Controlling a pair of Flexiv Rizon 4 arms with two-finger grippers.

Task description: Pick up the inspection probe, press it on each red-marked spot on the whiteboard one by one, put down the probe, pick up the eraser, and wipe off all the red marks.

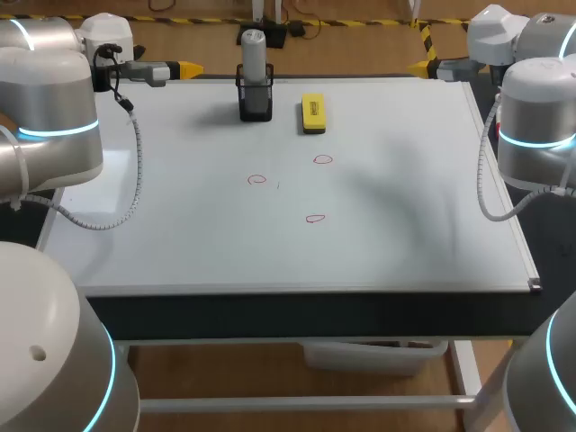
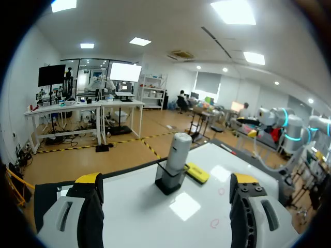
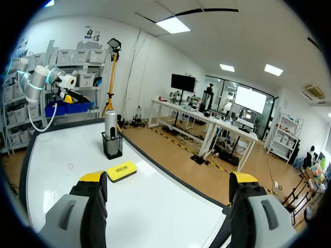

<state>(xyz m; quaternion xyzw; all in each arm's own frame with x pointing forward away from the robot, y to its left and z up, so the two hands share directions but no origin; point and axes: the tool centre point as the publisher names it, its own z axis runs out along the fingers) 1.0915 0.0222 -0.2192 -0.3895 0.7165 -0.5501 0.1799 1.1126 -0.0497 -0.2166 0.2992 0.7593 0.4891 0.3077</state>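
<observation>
Task not begun, by the look of it. Inspection probe (image 1: 255, 54) upright in black holder (image 1: 255, 101), far centre of whiteboard (image 1: 405, 207); eraser (image 1: 312, 113) just right of it. Three red marks (image 1: 257, 179) intact mid-board. Left gripper (image 2: 166, 181) and right gripper (image 3: 168, 178) at far corners, fingers spread, empty. All steps remain.

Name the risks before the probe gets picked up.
The probe stands upright in a black holder; an off-centre grab by the open left claw might tip both. The eraser lies beside it and could get knocked. The three red marks are small, so presses may miss.
</observation>
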